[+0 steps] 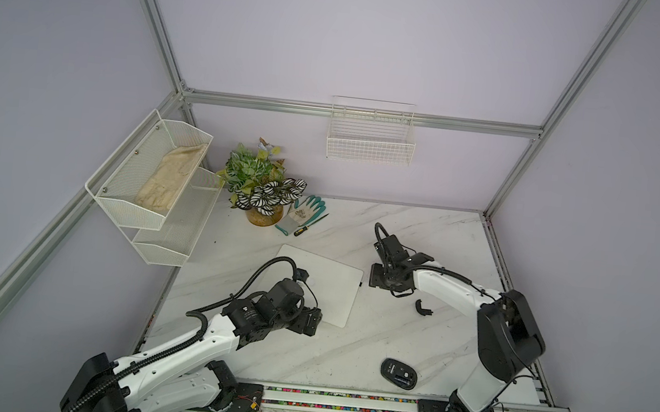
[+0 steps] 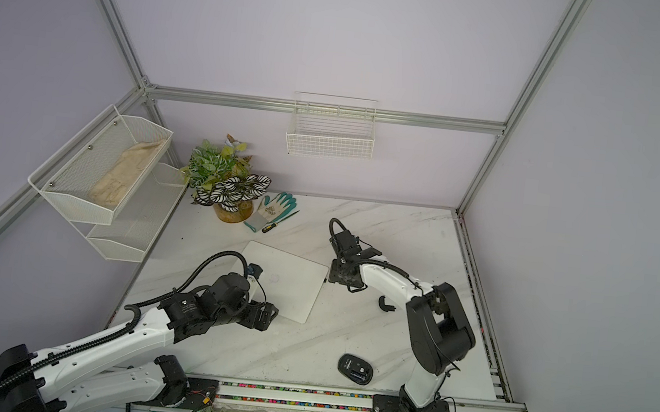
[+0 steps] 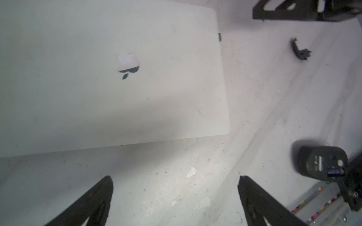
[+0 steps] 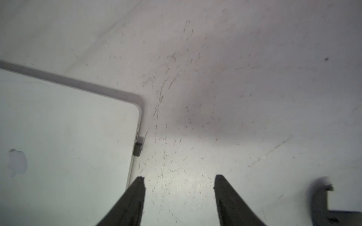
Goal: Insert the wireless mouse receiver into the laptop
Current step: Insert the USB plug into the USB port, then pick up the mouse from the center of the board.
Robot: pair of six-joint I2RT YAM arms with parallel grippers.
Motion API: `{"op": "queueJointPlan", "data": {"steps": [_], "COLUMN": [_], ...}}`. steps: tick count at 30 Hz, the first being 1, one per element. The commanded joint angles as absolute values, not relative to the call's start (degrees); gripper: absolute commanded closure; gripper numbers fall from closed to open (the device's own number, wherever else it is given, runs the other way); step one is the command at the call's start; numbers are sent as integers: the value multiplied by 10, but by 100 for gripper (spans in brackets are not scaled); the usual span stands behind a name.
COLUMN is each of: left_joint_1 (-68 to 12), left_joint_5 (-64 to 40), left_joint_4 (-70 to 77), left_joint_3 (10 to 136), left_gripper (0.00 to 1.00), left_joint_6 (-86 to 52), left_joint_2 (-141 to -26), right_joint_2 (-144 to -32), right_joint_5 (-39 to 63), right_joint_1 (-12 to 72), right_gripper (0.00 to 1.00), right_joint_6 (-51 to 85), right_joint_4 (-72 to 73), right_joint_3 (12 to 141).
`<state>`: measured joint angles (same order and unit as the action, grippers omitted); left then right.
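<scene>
The wireless mouse receiver [image 4: 137, 149] sits against the side edge of the closed laptop [image 4: 68, 137], its black stub poking out of the side wall. It looks plugged in, so I judge the insertion done and the step in hand to be the let-go. How deep it has gone I cannot tell.

In a top view the receiver [image 1: 360, 284] is a dark speck on the laptop's [image 1: 331, 295] 3 o'clock edge. The right claw [image 1: 378, 277] is just beside it, also toward 3 o'clock. Its fingers stand apart around bare bench [image 4: 254, 78] and hold nothing. The left claw [image 3: 175, 179] is spread wide and empty, over the bench at the laptop's 6 o'clock edge.

The next move probably calls for the right arm to draw straight away toward 3 o'clock. A sideways sweep could knock the stub. A light push home may be worth making first.

- **Right wrist view:** only here does the receiver show as a block against the laptop's side wall.
- **Left wrist view:** it shows the receiver [image 3: 219, 37] as a mere sliver. It does show the apple logo [image 3: 128, 64] and the mouse [image 3: 321, 162] lying belly-up.
- **Top views:** both place the mouse [image 1: 399, 374] at 5 o'clock from the laptop and the mouse cover piece [image 1: 423, 308] at 3 o'clock, and only they show both arms together.
</scene>
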<state>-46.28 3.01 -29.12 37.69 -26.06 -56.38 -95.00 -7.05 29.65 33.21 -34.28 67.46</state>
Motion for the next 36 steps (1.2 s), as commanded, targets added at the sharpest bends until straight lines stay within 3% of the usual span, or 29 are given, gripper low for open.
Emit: {"op": "queueJointPlan", "data": {"steps": [1, 6, 11, 17, 36], "left_joint_1": [-530, -665, -757, -766, -725], "left_joint_5": [-10, -18, -17, 0, -100], "left_joint_4": [-235, -208, -204, -177, -90], "left_joint_3": [422, 435, 464, 523, 622], "left_gripper": [0, 0, 0, 0, 6], "left_joint_6": [-128, 77, 270, 358, 403], "left_joint_2": [-557, -596, -697, -803, -1015], "right_joint_2": [-845, -716, -634, -614, -603], "right_joint_5": [-28, 49, 228, 352, 360], "right_joint_1": [240, 125, -10, -46, -47], "right_gripper": [26, 14, 5, 5, 6], "right_joint_6": [344, 391, 442, 465, 454], "right_joint_4": [-356, -418, -439, -436, -435], "right_joint_3": [656, 648, 643, 626, 607]}}
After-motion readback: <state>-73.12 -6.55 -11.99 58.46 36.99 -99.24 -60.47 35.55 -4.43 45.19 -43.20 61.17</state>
